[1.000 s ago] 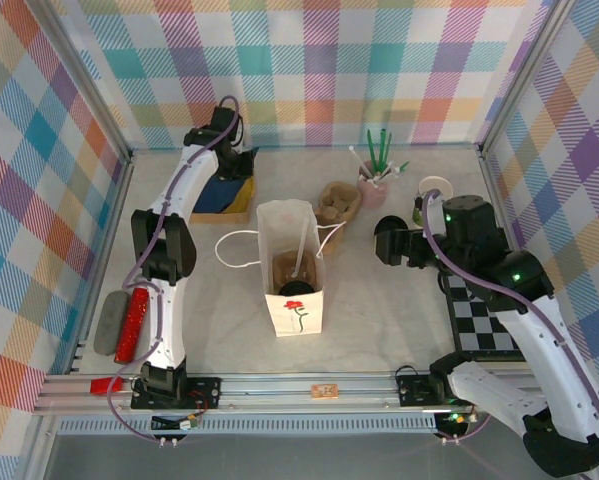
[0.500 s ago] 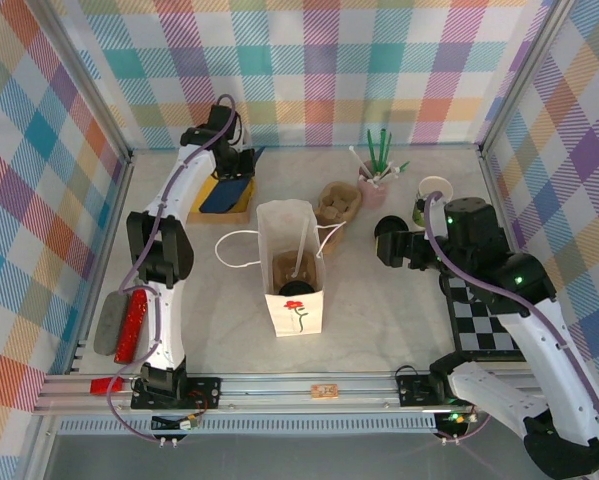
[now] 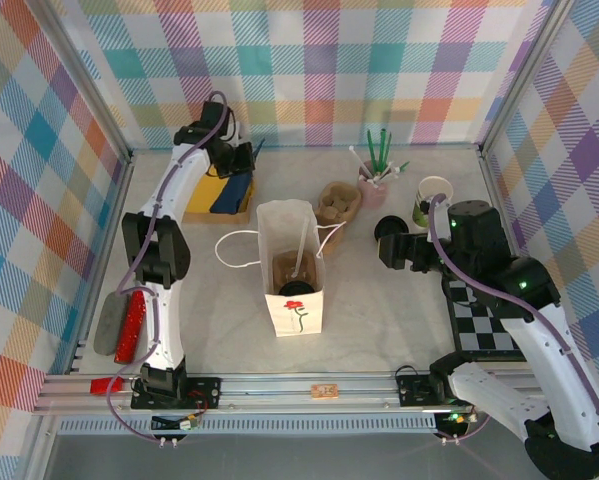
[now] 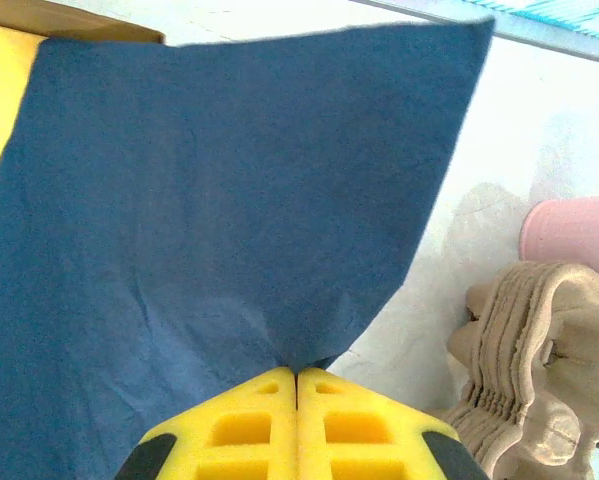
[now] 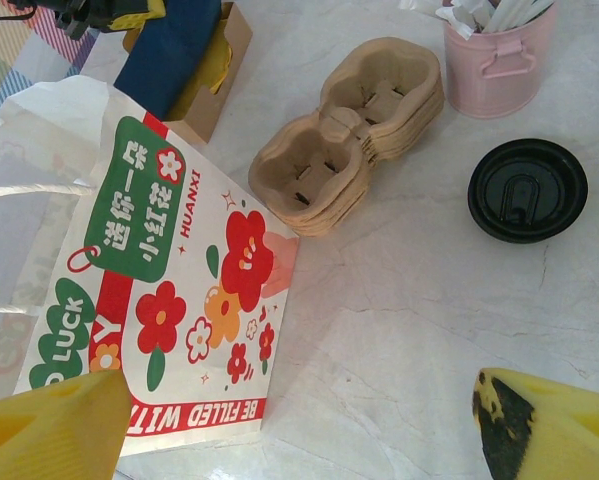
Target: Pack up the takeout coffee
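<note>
- takeout coffee (image 5: 527, 190): cup sides hidden, seen top-down.
- pink pot (image 4: 579, 235): cut by right edge.
- paper bag (image 5: 129, 250): left side cropped.
- blue cloth (image 4: 209, 200): runs off left edge.

Bag (image 3: 294, 270) hogs the middle, carrier stack (image 3: 339, 203) and pink pot (image 3: 374, 180) crowd its 1 o'clock (tight squeeze there); bare table (image 3: 379, 320) at 4 and 9 o'clock.

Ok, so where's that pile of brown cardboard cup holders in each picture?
Top external: the cup holders sit mid-table, just behind the white bag and a little to its right.
Left wrist: cup holders in the lower right corner.
Right wrist: cup holders in the upper middle.
Shared landmark: the pink pot stands close beside them in every view.
</note>
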